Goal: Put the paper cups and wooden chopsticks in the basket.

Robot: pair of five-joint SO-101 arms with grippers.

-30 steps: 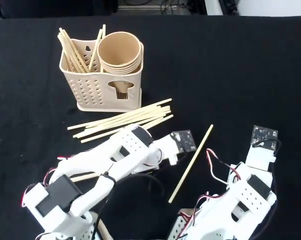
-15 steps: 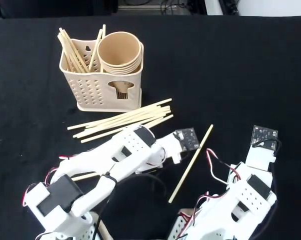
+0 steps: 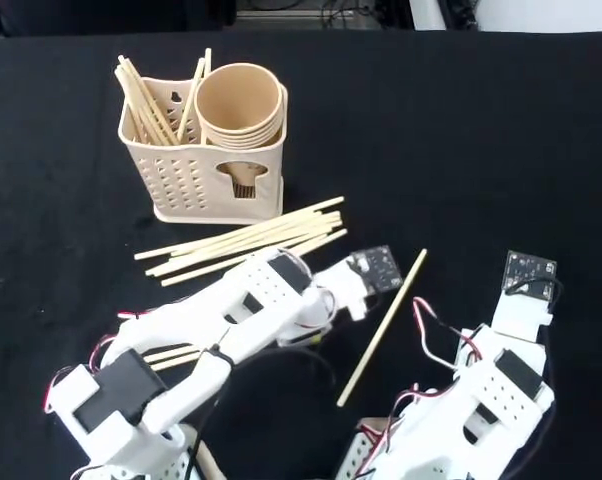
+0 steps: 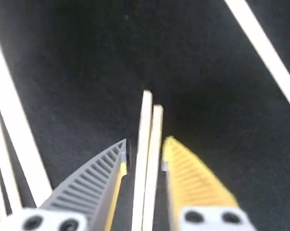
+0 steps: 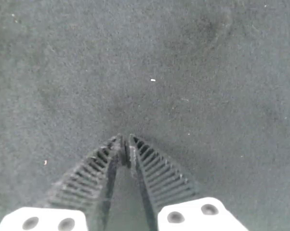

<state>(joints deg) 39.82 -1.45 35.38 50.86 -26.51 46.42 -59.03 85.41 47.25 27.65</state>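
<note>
The beige basket stands at the back left, with a stack of paper cups and several wooden chopsticks inside it. Just in front of it, a pile of chopsticks lies on the black cloth. One single chopstick lies to the right of my left arm. My left gripper is closing on a pair of chopsticks, low over the cloth; their tail ends stick out from under the arm. My right gripper is shut and holds nothing.
My right arm rests at the front right corner, away from the chopsticks. The black cloth covers the whole table. In the left wrist view, loose chopsticks lie on one side and another stick on the other.
My left arm has shifted a little to the right and away from the front edge. The right arm has kept still.
</note>
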